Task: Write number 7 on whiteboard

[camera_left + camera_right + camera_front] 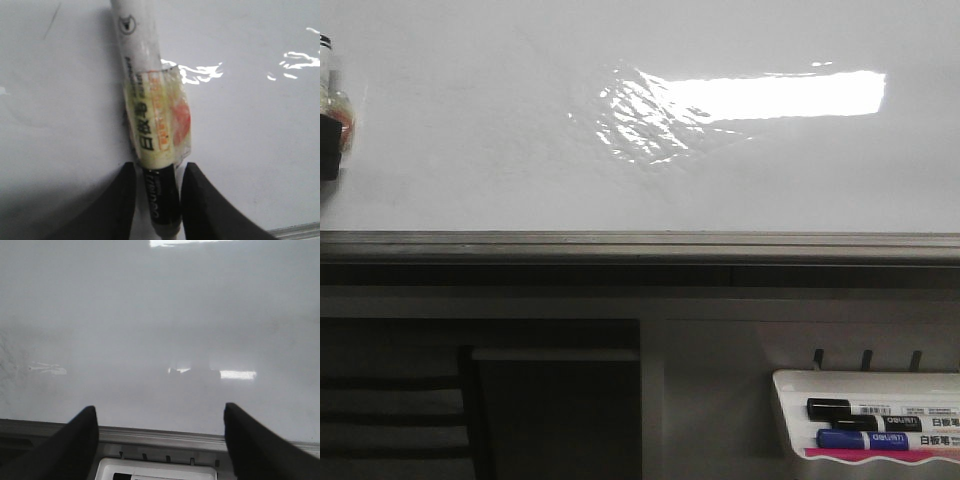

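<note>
The whiteboard (470,150) fills the upper front view, glossy white with a bright glare patch. My left gripper (157,172) is shut on a whiteboard marker (145,100), a white barrel with a yellow label and a black end. The marker stands upright along the board (250,150). At the front view's far left edge only a bit of this marker (332,95) shows. A thin slanted dark line (51,21) marks the board; I cannot tell whether it belongs to the number 7. My right gripper (160,440) is open and holds nothing, in front of the board's lower part (160,315).
A dark grey frame edge (640,245) runs along the board's bottom. Below it at the right hangs a white marker tray (790,400) with two black markers (865,409) and a blue marker (860,439). The tray (155,467) also shows between the right fingers.
</note>
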Controlling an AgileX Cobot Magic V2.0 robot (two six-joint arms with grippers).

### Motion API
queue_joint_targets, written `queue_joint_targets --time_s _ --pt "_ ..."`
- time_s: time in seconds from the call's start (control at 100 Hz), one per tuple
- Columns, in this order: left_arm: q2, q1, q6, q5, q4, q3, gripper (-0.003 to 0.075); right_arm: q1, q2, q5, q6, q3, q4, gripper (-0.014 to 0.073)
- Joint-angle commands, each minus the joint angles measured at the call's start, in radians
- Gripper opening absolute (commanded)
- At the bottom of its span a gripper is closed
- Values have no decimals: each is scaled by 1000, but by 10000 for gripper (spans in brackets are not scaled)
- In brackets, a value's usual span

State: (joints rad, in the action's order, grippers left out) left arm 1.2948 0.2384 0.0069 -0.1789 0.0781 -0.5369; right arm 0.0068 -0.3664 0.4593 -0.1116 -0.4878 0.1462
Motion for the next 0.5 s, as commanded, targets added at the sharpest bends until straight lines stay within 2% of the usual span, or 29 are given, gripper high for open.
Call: queue_joint_targets --time_s 0.0,0.34,0.44,0.49 --pt "-18 8 -7 -74 9 -33 110 -7 -16 -74 0 -32 7 475" --pt "-18 8 -7 -58 9 -33 1 -7 -16 -66 0 -32 7 475" --pt "-18 8 -7 28 -44 -51 -20 -7 -18 -38 7 -36 7 474" --pt "-18 8 -7 131 -73 -79 -20 -7 -32 4 8 -56 7 467"
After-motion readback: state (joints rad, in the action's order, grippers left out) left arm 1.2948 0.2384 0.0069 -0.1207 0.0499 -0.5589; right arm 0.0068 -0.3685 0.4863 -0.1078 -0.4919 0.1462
